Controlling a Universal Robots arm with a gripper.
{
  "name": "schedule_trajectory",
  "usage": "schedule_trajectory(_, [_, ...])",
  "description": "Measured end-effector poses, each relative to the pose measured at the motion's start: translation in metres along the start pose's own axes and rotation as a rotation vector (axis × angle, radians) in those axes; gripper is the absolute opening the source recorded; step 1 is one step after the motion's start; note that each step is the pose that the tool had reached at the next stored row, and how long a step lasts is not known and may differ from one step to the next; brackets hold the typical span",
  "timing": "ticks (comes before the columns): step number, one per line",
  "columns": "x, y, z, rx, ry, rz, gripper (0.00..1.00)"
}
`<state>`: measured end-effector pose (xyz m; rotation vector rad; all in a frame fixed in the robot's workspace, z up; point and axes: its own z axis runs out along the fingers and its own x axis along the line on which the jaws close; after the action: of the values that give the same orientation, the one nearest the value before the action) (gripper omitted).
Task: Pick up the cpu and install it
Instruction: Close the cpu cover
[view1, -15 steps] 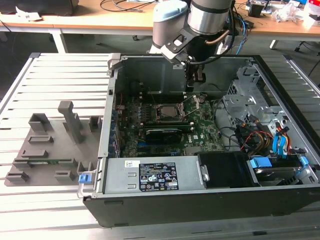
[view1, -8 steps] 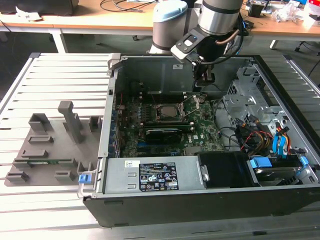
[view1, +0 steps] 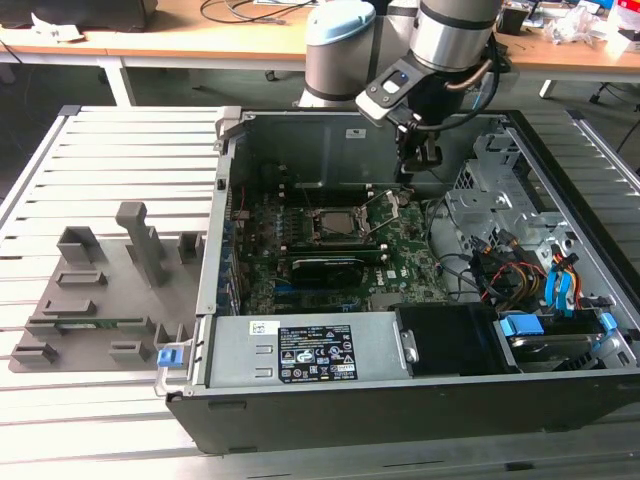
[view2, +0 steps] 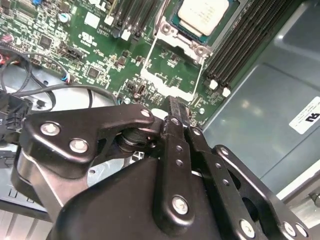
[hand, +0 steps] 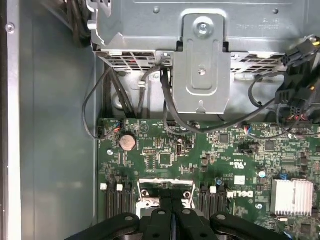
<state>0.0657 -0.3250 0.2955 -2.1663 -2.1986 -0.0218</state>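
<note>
1. Inside the open computer case (view1: 400, 425), my arm (view1: 450, 40) hangs over the green board (view1: 405, 255), close to the back wall of the case.
2. My hand (view1: 420, 155) is black and points down at the board.
3. In both wrist views its two fingers (hand: 161, 220) are pressed together. I see nothing held between them.
4. The cpu (view2: 202, 14) lies flat in its square socket on the board. Its top is pale and silvery.
5. The cpu is apart from my hand. In the second wrist view a silver metal frame (view2: 160, 82) lies open on the board, between the cpu and the tip of my hand.
6. Long black slots (view2: 245, 45) run just beside the cpu, on the side toward the grey case wall.
7. In the first wrist view my hand is over that same silver frame.
8. Farther along the board in that view I see a round silver battery (hand: 127, 141) and a ribbed silver block (hand: 292, 196).
9. Past the edge of the board there is a grey metal cage (hand: 200, 55). Black cables (hand: 170, 110) hang out from under it and run down to the board.
10. Outside the case, a grey holder tray (view1: 100, 290) lies on the slatted tabletop (view1: 120, 150), on the exterior view's left. It is well apart from my hand.
</note>
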Motion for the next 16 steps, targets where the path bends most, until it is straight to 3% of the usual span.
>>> schedule_trajectory(4, [0.0042,0.0122,0.0107,0.0015,-0.0025,-0.028,0.11])
schedule_trajectory(8, [0.0048,0.0177,0.0202,0.0023,-0.0039,-0.039,0.11])
schedule_trajectory(10, [0.0044,0.0183,0.0295,0.003,-0.0039,-0.039,0.11])
schedule_trajectory(16, [0.0036,0.0195,0.0477,0.0043,-0.0038,-0.039,0.11])
